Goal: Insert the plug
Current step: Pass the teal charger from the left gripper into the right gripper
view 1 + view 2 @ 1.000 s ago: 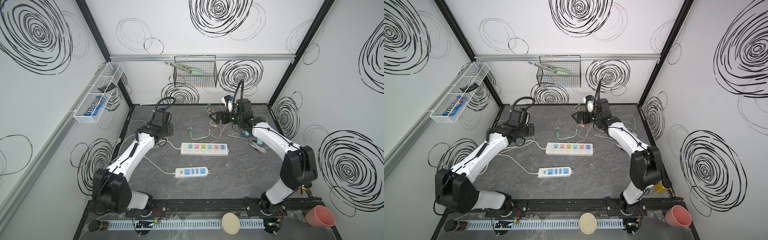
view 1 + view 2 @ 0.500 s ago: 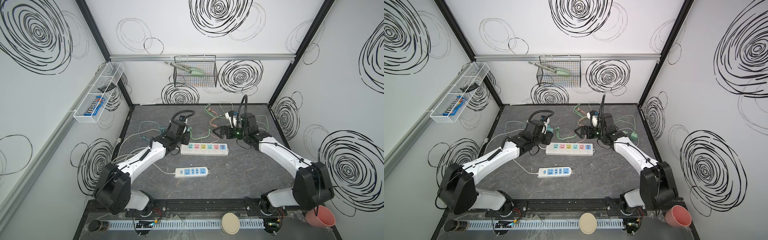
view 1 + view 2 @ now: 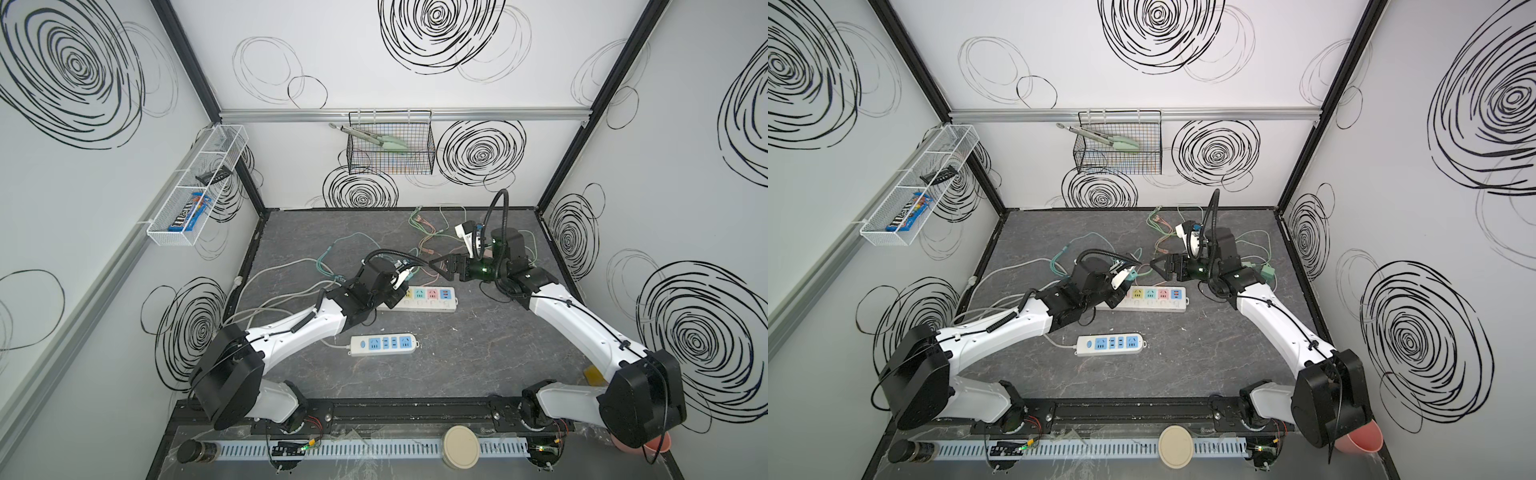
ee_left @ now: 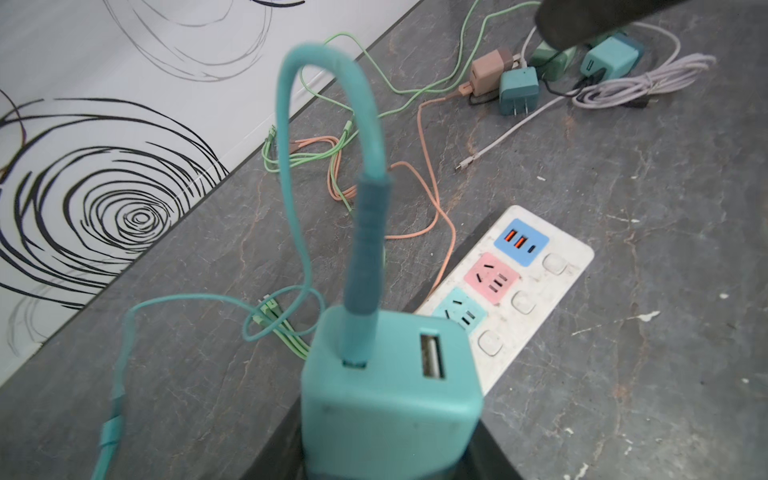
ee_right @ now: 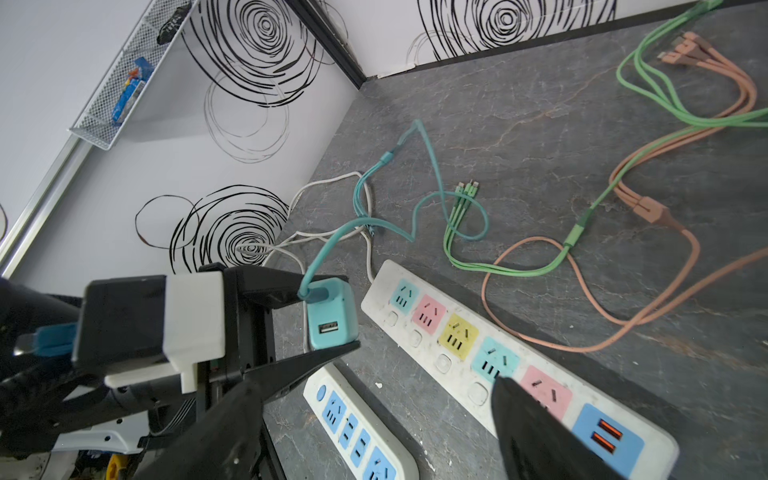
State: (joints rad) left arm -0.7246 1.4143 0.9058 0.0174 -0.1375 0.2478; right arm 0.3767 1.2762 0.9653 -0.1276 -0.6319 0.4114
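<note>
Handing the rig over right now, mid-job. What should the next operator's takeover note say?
Left gripper: shut on the teal charger, teal cable attached, held beside the left end of the multicolour power strip, not in a socket.
Right gripper: open, empty, hovering near the strip.
Done: charger grasped and at the strip.
Left: align the prongs with a socket, press in, release.

Left arm (image 3: 299,328): you have it stretched low and forward from its base, wrist angled toward the middle. Its tool (image 5: 332,321) is clamped on the plug (image 4: 390,399), one finger on each side.

Right arm (image 3: 582,324): reaches in from the right, and its tool (image 3: 442,268) points at the left tool, jaws wide apart. The tools are near each other, not touching.
</note>
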